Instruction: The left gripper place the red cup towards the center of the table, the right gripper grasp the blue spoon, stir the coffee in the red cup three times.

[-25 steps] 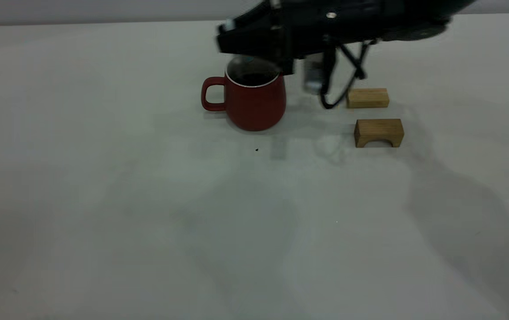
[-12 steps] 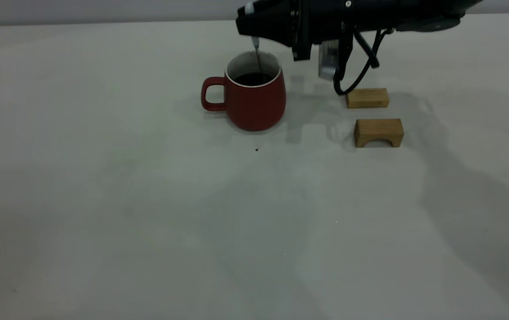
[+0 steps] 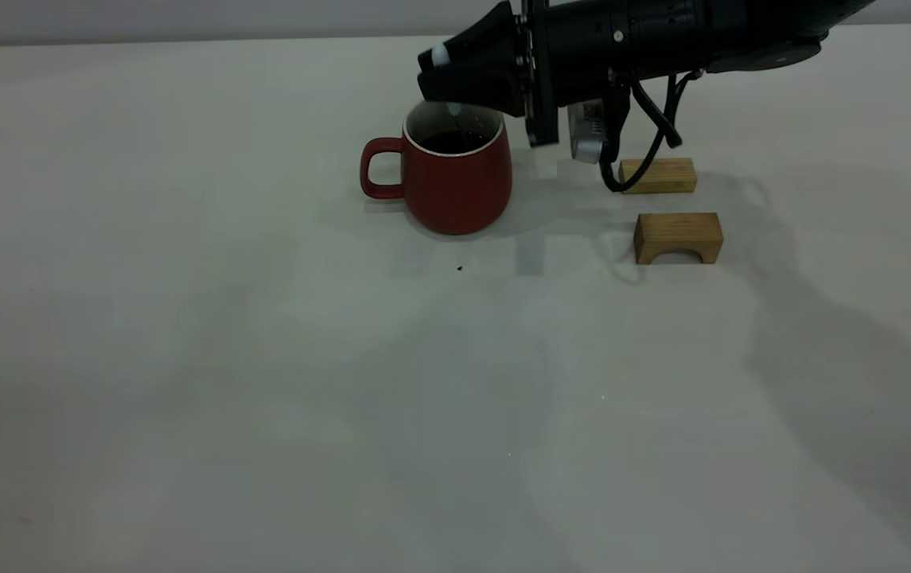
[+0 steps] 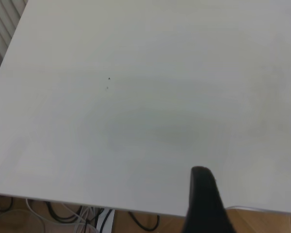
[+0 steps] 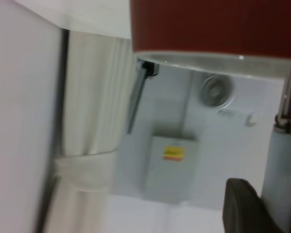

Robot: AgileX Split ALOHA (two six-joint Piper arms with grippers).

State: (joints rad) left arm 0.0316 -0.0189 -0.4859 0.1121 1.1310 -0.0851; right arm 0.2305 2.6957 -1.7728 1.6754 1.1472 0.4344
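The red cup [image 3: 455, 179] stands upright on the off-white table [image 3: 344, 358], handle to the left, with dark coffee [image 3: 455, 142] inside. My right gripper [image 3: 459, 76] hovers just above the cup's rim, shut on the blue spoon [image 3: 441, 54]. The spoon's grey neck dips down into the cup. In the right wrist view the pale blue spoon [image 5: 281, 165] runs from the right gripper [image 5: 276, 206] toward the red cup [image 5: 218, 24]. Only a dark part of my left gripper [image 4: 203, 204] shows, over the table's edge, away from the cup.
Two wooden blocks lie right of the cup: a flat one [image 3: 657, 175] and an arched one [image 3: 678, 237]. A tiny dark speck [image 3: 459, 268] sits in front of the cup. Cables lie on the floor [image 4: 63, 213] past the table edge.
My right gripper dipped back toward the cup's mouth, shifted slightly right and rolled, keeping the spoon in the coffee. The cup and blocks stayed put.
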